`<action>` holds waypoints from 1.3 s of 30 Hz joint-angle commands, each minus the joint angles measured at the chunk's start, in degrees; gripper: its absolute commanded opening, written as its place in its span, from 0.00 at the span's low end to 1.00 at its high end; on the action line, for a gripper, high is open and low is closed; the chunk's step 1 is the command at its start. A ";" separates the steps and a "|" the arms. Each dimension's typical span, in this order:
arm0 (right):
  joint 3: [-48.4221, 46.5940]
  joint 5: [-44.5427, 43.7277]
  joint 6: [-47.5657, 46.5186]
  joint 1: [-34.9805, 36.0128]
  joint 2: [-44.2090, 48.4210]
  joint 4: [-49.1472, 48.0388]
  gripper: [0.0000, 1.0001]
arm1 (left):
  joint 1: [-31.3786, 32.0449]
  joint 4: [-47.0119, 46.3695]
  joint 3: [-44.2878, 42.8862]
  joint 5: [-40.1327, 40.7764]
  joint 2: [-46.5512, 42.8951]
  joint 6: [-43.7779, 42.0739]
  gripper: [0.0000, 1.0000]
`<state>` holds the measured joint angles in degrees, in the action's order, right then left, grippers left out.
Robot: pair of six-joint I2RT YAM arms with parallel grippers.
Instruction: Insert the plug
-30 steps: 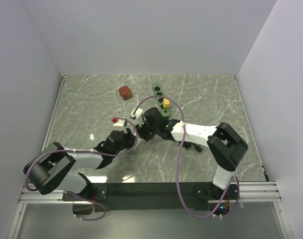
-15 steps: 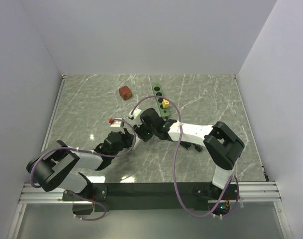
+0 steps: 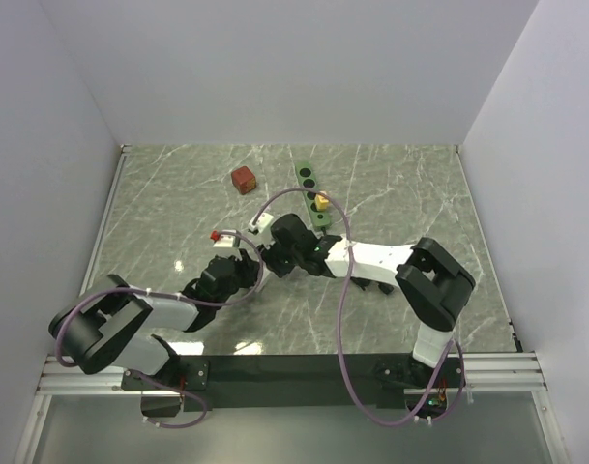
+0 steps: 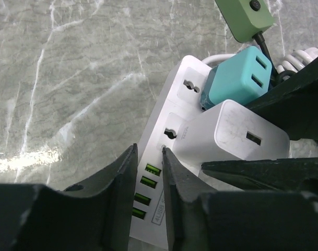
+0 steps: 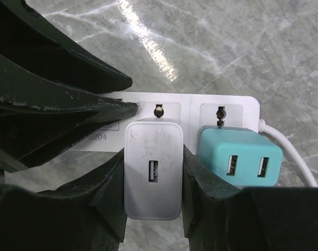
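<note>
Robotics lab test cell: plain white walls [image 3: 275,68] boxing in a marble-patterned tabletop [image 3: 168,193], with cabled left arm [image 3: 163,311] and right arm [image 3: 381,256] mounted on an aluminium rail [image 3: 502,365] at the near edge.

White plug [image 5: 152,177] upright on pwr strip [image 5: 190,102]

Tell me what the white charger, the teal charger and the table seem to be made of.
The white charger looks like matte plastic, smooth with faint scuffs. The teal charger: likely plastic, evenly coloured, slight sheen. The table looks like polished grey-green marble, veined and glossy, but could be printed laminate.
</note>
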<state>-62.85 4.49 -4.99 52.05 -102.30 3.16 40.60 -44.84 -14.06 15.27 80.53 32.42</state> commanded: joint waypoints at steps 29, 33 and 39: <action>20.13 -5.90 8.07 -7.39 39.87 -3.06 0.96 | 0.89 21.69 -0.52 7.48 -18.73 4.75 0.78; 25.13 -2.47 10.53 -13.63 46.21 -9.64 0.96 | -0.87 27.60 -2.89 10.13 -24.53 4.93 0.82; 30.32 -1.33 13.43 -22.24 52.90 -16.59 0.97 | -4.38 34.10 -9.92 13.55 -32.44 1.34 0.85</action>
<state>-34.50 1.67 5.80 33.12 -52.45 -5.43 37.43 -14.35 -18.52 24.86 52.07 35.92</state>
